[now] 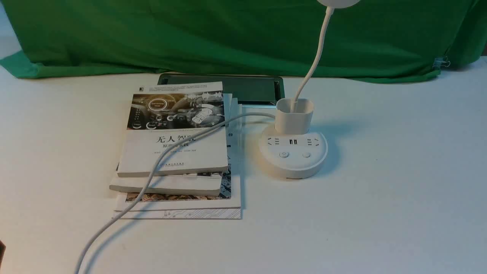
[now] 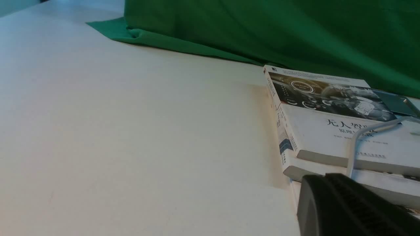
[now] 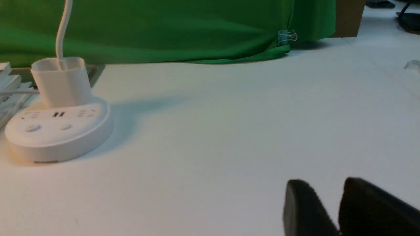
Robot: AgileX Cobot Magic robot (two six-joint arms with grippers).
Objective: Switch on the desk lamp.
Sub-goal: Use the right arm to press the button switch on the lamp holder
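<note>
The white desk lamp stands right of centre on the table. Its round base (image 1: 293,158) shows sockets, USB ports and two buttons (image 1: 284,154) on the front. Behind them are the cup-like holder (image 1: 294,116) and the thin neck (image 1: 315,57); the head (image 1: 338,2) is cut off by the top edge. The base also shows in the right wrist view (image 3: 59,131), far from my right gripper (image 3: 325,186), which is open and empty low over bare table. My left gripper (image 2: 323,177) is shut and empty beside the books. Neither gripper shows in the front view.
A stack of books (image 1: 175,152) lies left of the lamp, with the lamp's white cable (image 1: 152,171) running over it to the table's front edge. A dark flat panel (image 1: 228,89) lies behind the books. Green cloth (image 1: 228,34) covers the back, held by a binder clip (image 1: 441,62).
</note>
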